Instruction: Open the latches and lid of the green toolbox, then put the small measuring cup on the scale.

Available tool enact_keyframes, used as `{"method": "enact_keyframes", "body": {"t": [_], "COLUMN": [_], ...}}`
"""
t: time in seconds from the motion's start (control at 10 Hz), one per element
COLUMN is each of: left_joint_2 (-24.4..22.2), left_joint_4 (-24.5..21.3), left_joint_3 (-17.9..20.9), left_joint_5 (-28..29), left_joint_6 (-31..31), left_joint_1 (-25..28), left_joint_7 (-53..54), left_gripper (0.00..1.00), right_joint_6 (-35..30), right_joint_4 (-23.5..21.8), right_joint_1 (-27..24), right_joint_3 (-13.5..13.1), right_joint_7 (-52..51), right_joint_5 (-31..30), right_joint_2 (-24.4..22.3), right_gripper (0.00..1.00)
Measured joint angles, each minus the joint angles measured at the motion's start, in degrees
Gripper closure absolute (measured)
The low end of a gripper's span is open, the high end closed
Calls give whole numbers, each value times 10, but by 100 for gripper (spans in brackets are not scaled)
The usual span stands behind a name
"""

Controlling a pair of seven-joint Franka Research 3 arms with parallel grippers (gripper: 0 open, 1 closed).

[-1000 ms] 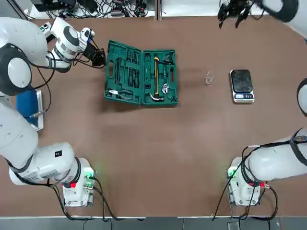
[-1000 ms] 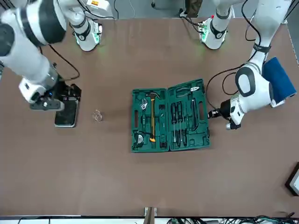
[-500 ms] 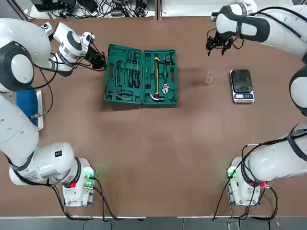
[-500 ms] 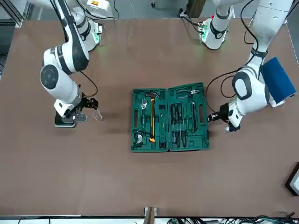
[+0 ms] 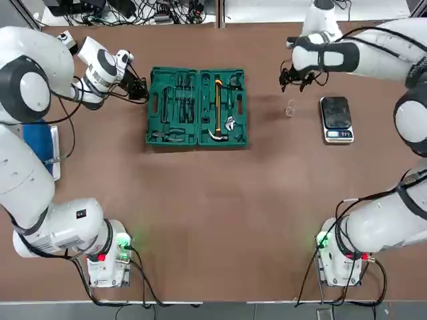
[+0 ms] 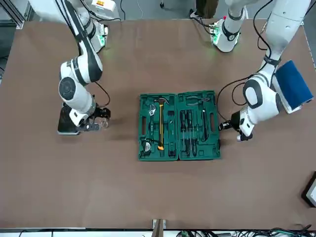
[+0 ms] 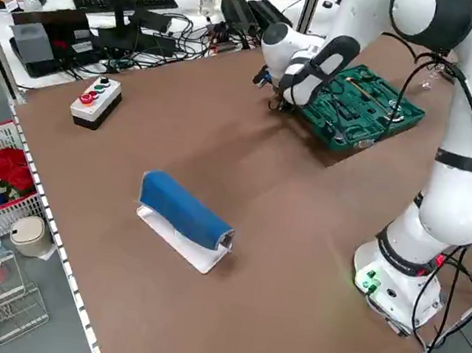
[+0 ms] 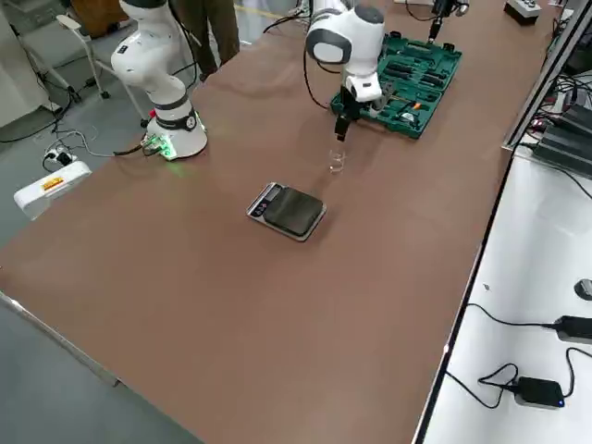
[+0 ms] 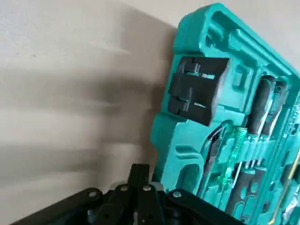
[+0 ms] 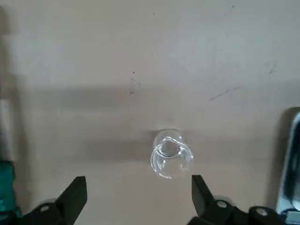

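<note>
Two fingers held well apart with no object between them on the right gripper [image 10: 139, 187], poised above the table [image 5: 200, 213] near the small measuring cup [image 10: 171, 153]. Below those fingertips, and slightly to their robot-facing side as seen from the top, look for that clear cup: small, transparent, apparently upright, with no marked long axis to match. Clearly nearer to the right arm than to the left. For the coming move, probably ease a little back toward the robot, then down, to bring both fingers around the cup rather than onto its rim.

To the right of the gripper and nearer the robot, find the digital scale [image 5: 337, 120], black plate bare and ready to receive the cup. To the gripper's left, well apart, see the green toolbox [image 5: 223, 139], already open and with its lid [image 5: 155, 75] laid back; judge that part done. Near the lid's outer side, note the left gripper [image 9: 139, 169], fingers together, still moving down.

No visible obstacle between the right gripper and the cup. Go gently: likely to slip or tip if nudged by one finger, and hard to make out against the brown surface.
</note>
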Motion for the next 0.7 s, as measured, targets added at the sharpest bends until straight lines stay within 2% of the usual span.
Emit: {"method": "enact_keyframes", "body": {"t": [0.3, 0.7], "left_joint_2": [2, 2], "left_joint_4": [2, 6], "left_joint_3": [0, -6], "left_joint_5": [0, 2], "left_joint_6": [3, 3], "left_joint_1": [-1, -3], "left_joint_7": [0, 0], "left_gripper": [99, 99], "right_joint_6": [55, 86], "right_joint_4": [-23, -31], "right_joint_1": [7, 8], "right_joint_3": [0, 0], "right_joint_7": [13, 14], "right_joint_5": [0, 0], "right_joint_2": [20, 37], "right_gripper": [4, 12]}}
